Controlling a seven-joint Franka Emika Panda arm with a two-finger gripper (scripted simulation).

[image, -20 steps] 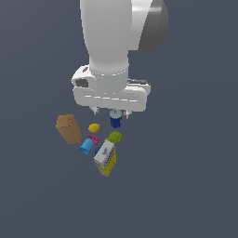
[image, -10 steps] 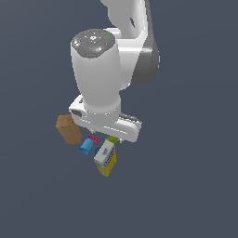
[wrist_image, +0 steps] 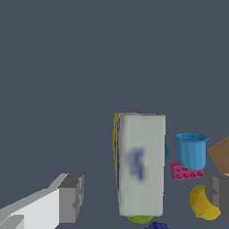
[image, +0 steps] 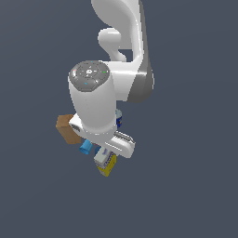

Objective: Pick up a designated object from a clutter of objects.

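Note:
The designated object, a long box, shows a white-grey face with bluish marks and a yellow edge. It lies on the floor between my two spread fingers. My gripper is open and holds nothing. In the exterior view the box pokes out from under the hand, yellow end outward. The clutter lies around it: a blue cup, a pink block, a yellow lemon, a brown box and a green lump.
In the exterior view the arm hides much of the clutter. The brown box, the blue cup and a blue can show around it. The grey floor spreads on all sides.
The arm has swung down over the clutter. The hand now hangs over the long box and hides the lemon, the green lump and the pink block in the exterior view.

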